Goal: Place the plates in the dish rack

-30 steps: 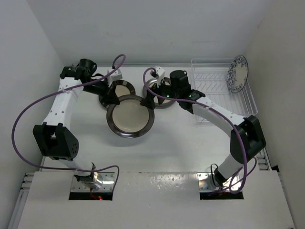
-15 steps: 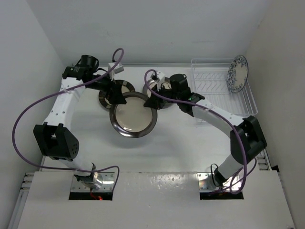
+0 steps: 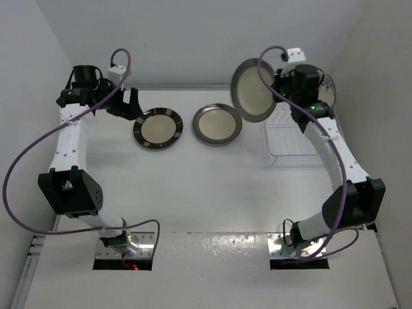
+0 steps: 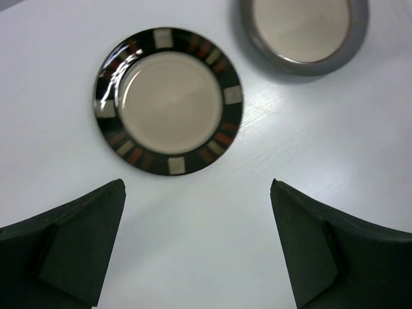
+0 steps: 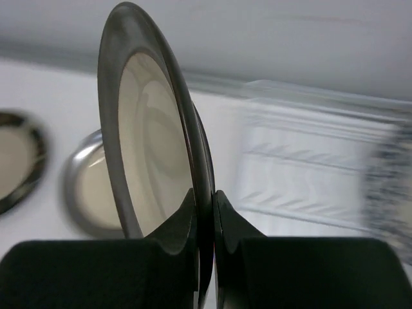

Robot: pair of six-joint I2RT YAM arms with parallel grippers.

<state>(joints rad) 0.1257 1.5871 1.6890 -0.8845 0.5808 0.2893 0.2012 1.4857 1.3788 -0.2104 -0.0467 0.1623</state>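
My right gripper [image 3: 278,91] [image 5: 206,201] is shut on the rim of a silvery-rimmed plate [image 3: 252,90] [image 5: 151,129], held upright on edge in the air at the left end of the dish rack [image 3: 297,138] [image 5: 302,161]. A second silvery-rimmed plate [image 3: 217,123] [image 4: 302,32] lies flat on the table. Left of it lies the dark striped-rim plate [image 3: 158,127] [image 4: 168,101]. My left gripper [image 3: 127,103] [image 4: 196,185] hangs open just left of the striped plate, nothing between its fingers. The blue floral plate [image 5: 386,183] shows blurred in the rack, behind my right arm.
White walls close in the table at the back and on both sides. The rack stands against the right wall [image 3: 376,96]. Purple cables [image 3: 38,148] loop off both arms.
The left gripper opened off the silvery plate and drew back to the left. The right gripper shut on that plate's rim and carried it up and right to the rack.
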